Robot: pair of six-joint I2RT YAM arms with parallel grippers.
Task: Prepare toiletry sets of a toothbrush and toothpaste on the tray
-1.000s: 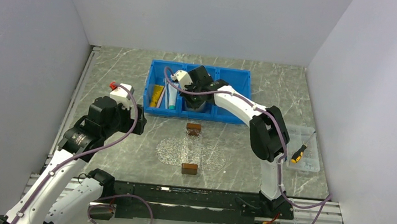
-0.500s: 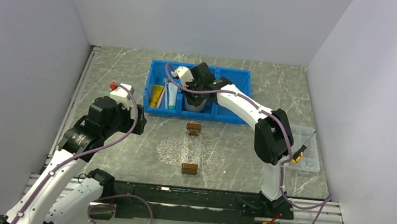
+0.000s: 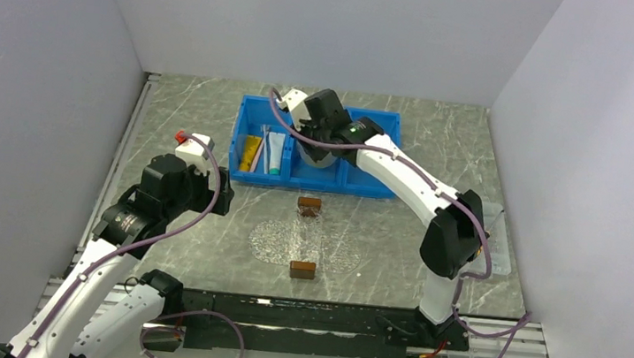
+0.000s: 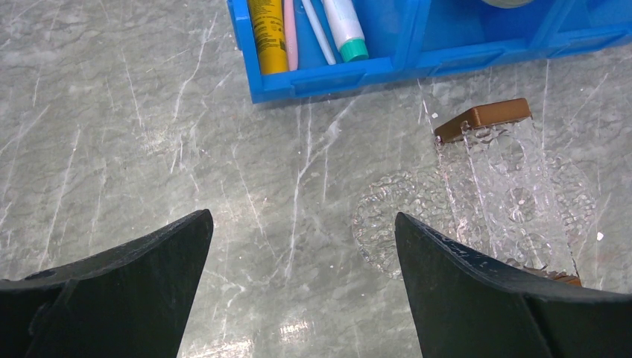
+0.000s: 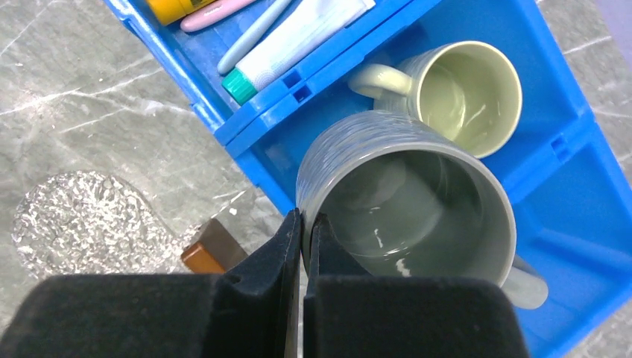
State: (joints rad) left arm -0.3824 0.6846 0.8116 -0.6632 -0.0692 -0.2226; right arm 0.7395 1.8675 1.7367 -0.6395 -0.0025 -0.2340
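Mug [image 5: 406, 198] rim clamped by right end effector [image 5: 305, 224] | left end effector [image 4: 302, 220] spread wide apart

Desk: Two robot arms, the left arm [image 3: 85, 283] and the right arm [image 3: 402, 177]: white shells, black joints [image 3: 445, 241]; what runs along them?
Photographer: Purple cables [image 3: 217, 193], looping loose; a white box [image 3: 196, 150] on the left wrist with a red cap [image 3: 181, 136]; a small green light [image 3: 353, 128] on the right; fingers [image 4: 484, 298] matte black, broad and wedge-shaped.
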